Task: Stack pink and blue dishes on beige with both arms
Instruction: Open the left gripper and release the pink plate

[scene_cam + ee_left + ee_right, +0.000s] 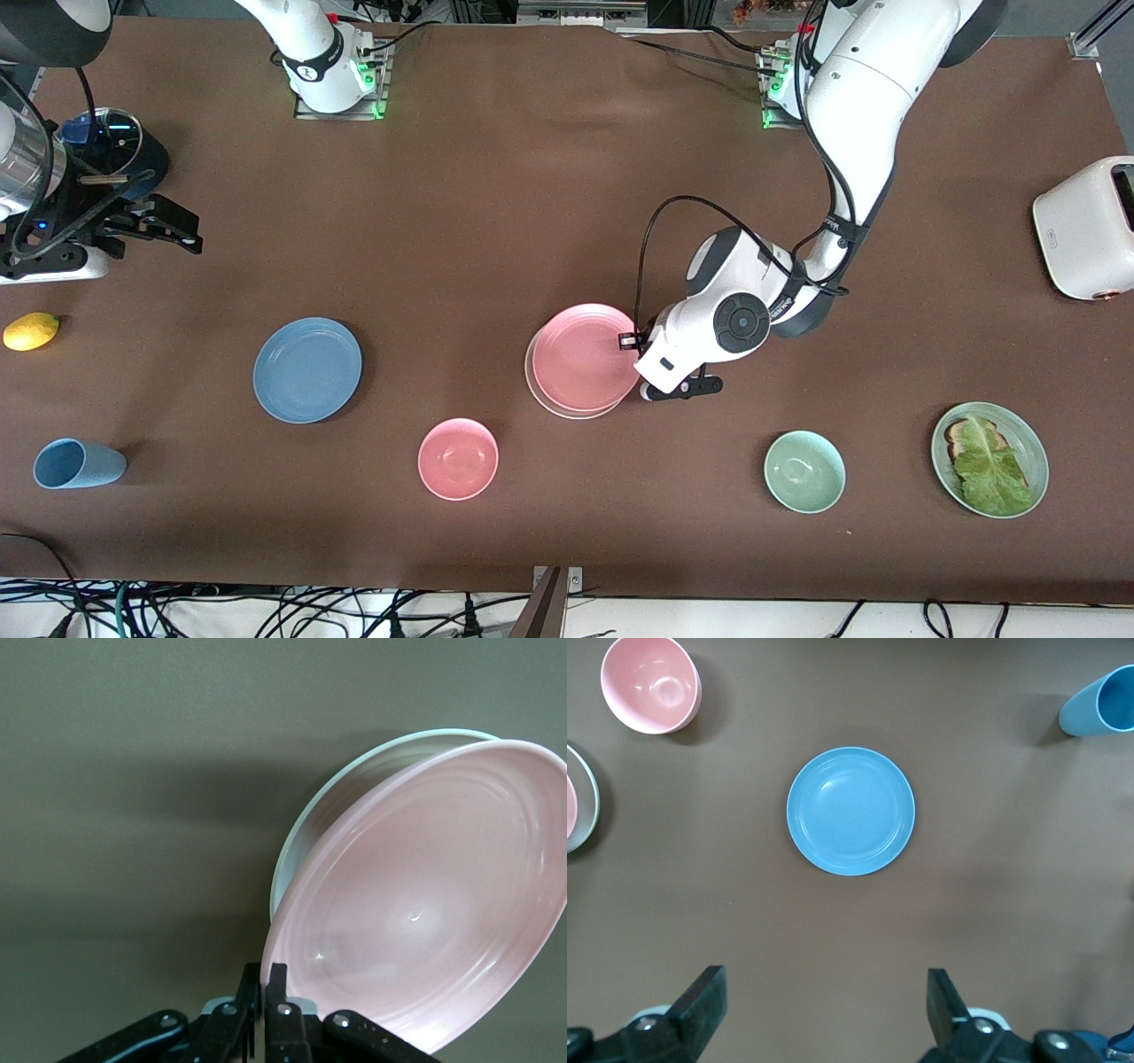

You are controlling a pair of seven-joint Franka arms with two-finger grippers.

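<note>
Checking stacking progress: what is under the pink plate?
The beige plate lies under the pink plate; only its rim shows, the rest is covered. The left pincer grips the pink plate's edge. The blue plate lies apart; the right pincer waits, open.

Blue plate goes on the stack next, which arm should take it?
Right, probably. The right gripper hangs open, high above the blue plate, which lies toward its end of the table. The left gripper is shut on the pink plate over the beige plate.
</note>
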